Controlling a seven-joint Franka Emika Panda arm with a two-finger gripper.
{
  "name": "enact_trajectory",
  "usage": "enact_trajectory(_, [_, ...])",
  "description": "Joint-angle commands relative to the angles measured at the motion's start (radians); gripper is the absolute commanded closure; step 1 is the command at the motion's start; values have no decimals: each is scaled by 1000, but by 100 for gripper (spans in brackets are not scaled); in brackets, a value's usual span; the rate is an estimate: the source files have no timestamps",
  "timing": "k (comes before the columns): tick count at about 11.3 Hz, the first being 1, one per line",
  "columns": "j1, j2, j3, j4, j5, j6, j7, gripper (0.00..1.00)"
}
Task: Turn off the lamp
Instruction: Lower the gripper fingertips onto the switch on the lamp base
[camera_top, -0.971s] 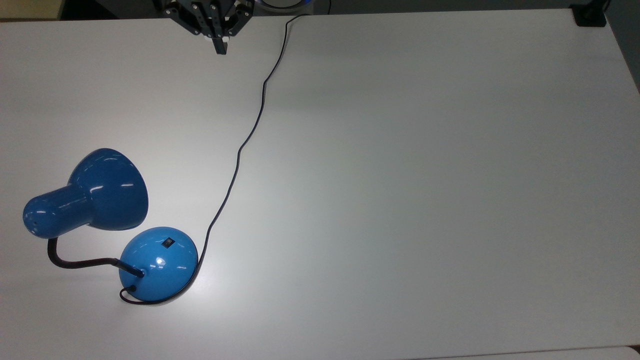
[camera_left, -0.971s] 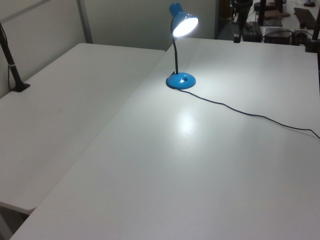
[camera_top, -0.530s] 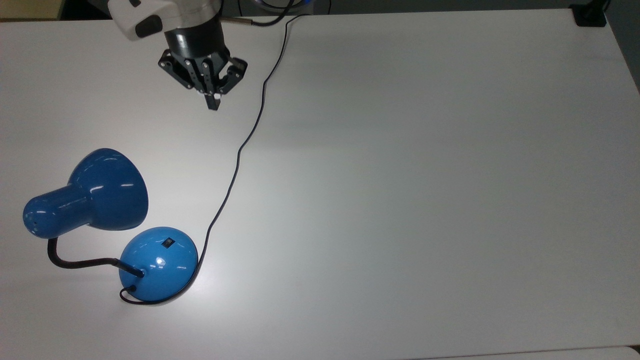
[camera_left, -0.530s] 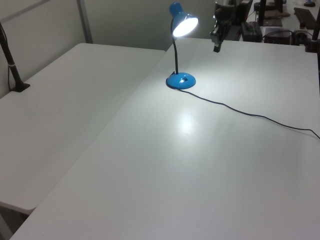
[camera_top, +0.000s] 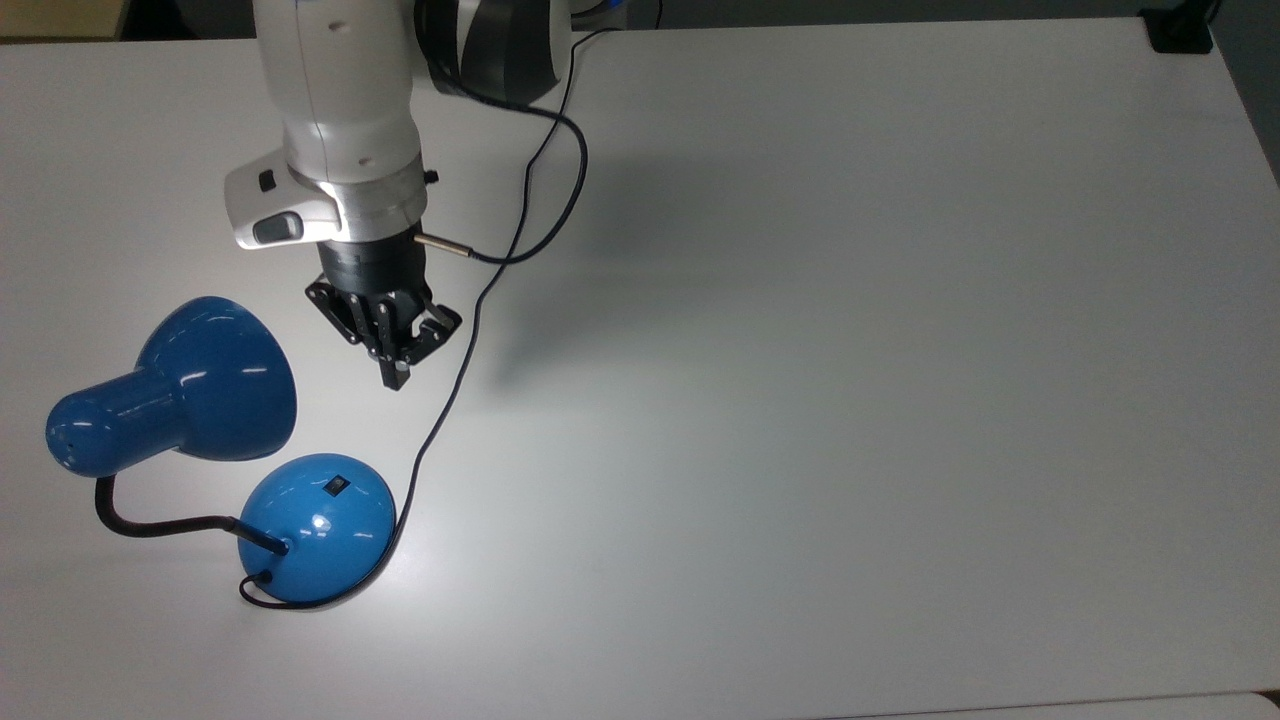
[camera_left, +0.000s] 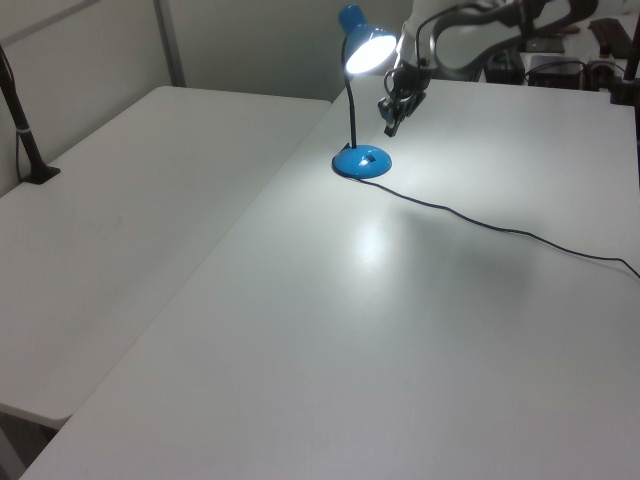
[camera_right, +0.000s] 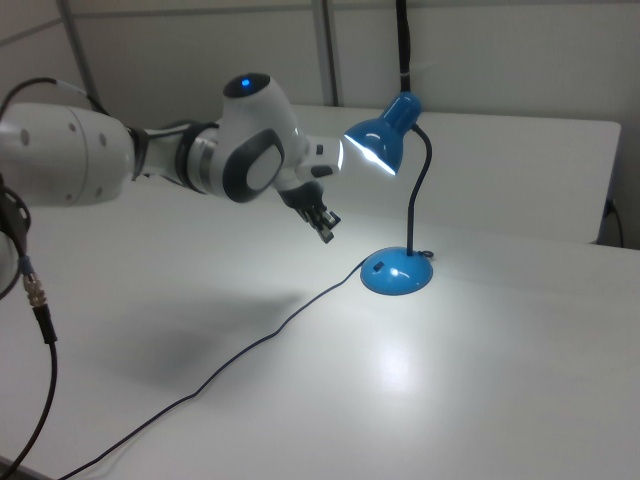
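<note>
We judge the lamp (camera_top: 318, 525) light and glossy, so our empty end effector (camera_top: 396, 379), fingers pressed together, should press the switch (camera_top: 337, 487), not grip.

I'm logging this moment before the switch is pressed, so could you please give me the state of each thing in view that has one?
Lamp: on, shade lit, standing upright on the table.
Switch: untouched, gripper apart from it.
Gripper: shut, empty, in the air beside the shade, above the base.
Cord: slack, lying across the table.
</note>
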Motion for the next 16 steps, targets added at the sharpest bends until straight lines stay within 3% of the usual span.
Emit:
enact_trajectory(1, [-7,77,-6,20,-20,111,93,100])
enact_trajectory(4, [-9,140,-6,20,-19,191,120,100])
enact_trajectory(12, [-49,174,-9,44,-19,205,111,100])
enact_trajectory(16, [-52,217,-23,101,-17,205,116,100])
